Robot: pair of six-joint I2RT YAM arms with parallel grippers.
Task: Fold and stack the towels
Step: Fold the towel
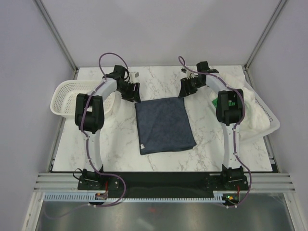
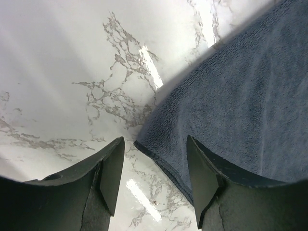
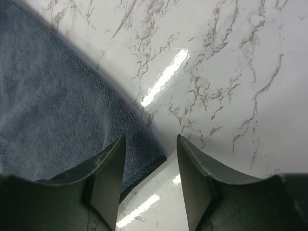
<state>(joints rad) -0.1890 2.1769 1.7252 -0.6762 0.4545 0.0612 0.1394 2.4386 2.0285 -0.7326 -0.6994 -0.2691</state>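
The navy towel [image 1: 163,126] lies flat in the middle of the table [image 1: 159,83]; its two far corners sit between parted, empty fingers (one arm per corner) of the left gripper [image 2: 154,144] and the right gripper [image 3: 150,144].

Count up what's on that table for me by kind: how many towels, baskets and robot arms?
Towels: 3 (navy towel, white towel, green towel, barely showing)
Baskets: 2 (left basket, right basket)
Robot arms: 2 (left arm, right arm)
Total: 7

Navy towel [image 1: 164,126] flat on table [image 1: 120,144]
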